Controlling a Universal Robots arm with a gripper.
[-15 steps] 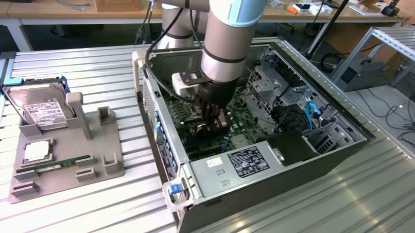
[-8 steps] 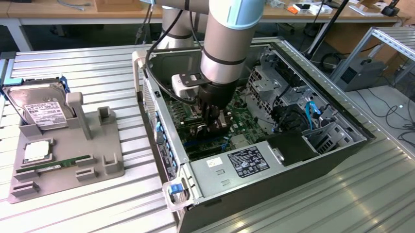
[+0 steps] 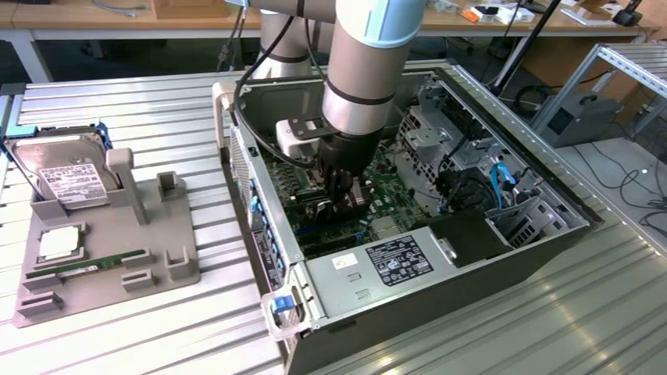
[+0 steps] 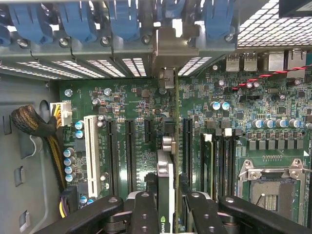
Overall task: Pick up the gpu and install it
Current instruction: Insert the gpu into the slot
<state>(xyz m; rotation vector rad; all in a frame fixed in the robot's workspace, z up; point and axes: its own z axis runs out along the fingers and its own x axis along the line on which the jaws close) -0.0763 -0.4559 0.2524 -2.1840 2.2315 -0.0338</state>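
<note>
A: We have the gripper (image 4: 165,207) down inside the open computer case (image 3: 542,234), and its fingers (image 4: 144,214) are closed on the gpu (image 4: 165,180), one pad on each face of the card.

B: Agreed. In the wrist view the card stands edge-on between the pads, hanging over the motherboard (image 4: 146,105) among the long black expansion slots (image 4: 129,156). We cannot tell whether its lower edge has met a slot or hangs just above.

A: So for this step we should keep the card upright and parallel to the slot, I think. Any tilt and the edge connector would likely catch on the slot wall.

B: And we should watch the far end. The silver end bracket (image 4: 168,51) sits up against the rear wall of the case, between the blue retention clips (image 4: 124,19). In our judgement it has to slide into its opening as the card goes down, so pressing straight and evenly matters.

A: How does the card look to us?

B: Thin and flat, seen almost purely on edge, with a grey metallic top edge and a silver bracket at the end. In the exterior view the arm hides most of it, low over the board.

A: The grey fixture tray (image 3: 105,258) on the exterior view's left holds the hard drive (image 3: 68,176).
</note>
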